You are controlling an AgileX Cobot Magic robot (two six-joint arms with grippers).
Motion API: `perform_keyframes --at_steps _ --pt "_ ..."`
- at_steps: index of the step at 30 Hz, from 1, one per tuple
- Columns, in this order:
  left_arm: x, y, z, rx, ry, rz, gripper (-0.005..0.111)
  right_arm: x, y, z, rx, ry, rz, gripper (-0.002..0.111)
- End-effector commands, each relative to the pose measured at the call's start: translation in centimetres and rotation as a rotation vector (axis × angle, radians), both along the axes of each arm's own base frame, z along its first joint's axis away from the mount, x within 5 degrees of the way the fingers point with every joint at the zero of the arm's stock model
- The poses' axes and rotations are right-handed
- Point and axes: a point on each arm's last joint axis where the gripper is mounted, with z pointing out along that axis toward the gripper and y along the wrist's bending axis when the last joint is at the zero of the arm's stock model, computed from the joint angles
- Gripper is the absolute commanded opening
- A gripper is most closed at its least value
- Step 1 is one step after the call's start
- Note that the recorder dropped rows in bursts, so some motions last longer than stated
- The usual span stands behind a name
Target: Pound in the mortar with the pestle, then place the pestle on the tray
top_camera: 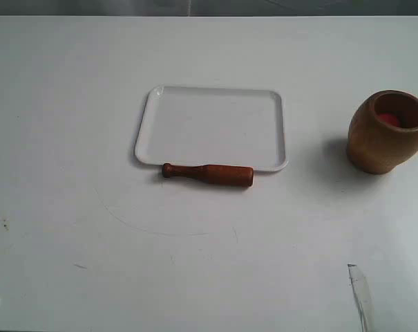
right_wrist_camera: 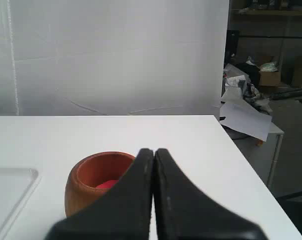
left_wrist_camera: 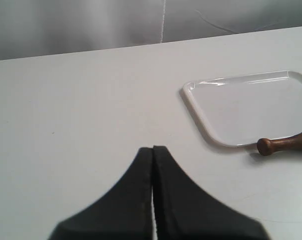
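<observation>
The reddish-brown pestle [top_camera: 209,173] lies flat on the table against the near rim of the white tray [top_camera: 146,121], knob end to the left. The wooden mortar [top_camera: 387,131] stands upright at the right, with something red inside. Neither gripper shows in the exterior view. In the left wrist view my left gripper [left_wrist_camera: 153,148] is shut and empty, with the tray [left_wrist_camera: 195,102] and the pestle's knob [left_wrist_camera: 283,144] ahead of it. My right gripper [right_wrist_camera: 153,150] is shut and empty, and the mortar [right_wrist_camera: 86,185] stands just beyond it, partly hidden by one finger.
The white table [top_camera: 70,228] ends at a right edge [right_wrist_camera: 240,150] close to the mortar. Beyond that edge are clutter and boxes [right_wrist_camera: 260,75]. A grey backdrop wall [right_wrist_camera: 116,55] rises behind the table.
</observation>
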Motion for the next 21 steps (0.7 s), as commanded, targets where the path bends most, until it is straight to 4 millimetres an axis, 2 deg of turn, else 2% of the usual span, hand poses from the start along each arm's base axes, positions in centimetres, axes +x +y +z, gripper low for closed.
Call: perform_keyframes --at_steps 1,10,16,21 --pt "0.0 -0.1 0.0 -0.015 -0.004 -0.006 0.0 0.0 0.0 -0.1 -0.007 -0.004 -0.006 0.0" --pt "0.0 -0.1 0.0 -0.015 -0.004 -0.006 0.0 0.0 0.0 0.0 0.009 -0.008 -0.004 0.0" --pt "0.0 -0.1 0.0 -0.015 -0.004 -0.006 0.0 0.0 0.2 0.5 0.259 -0.052 0.011 0.0" --pt "0.0 -0.1 0.0 -0.015 -0.004 -0.006 0.0 0.0 0.1 1.0 0.294 -0.114 0.006 0.0"
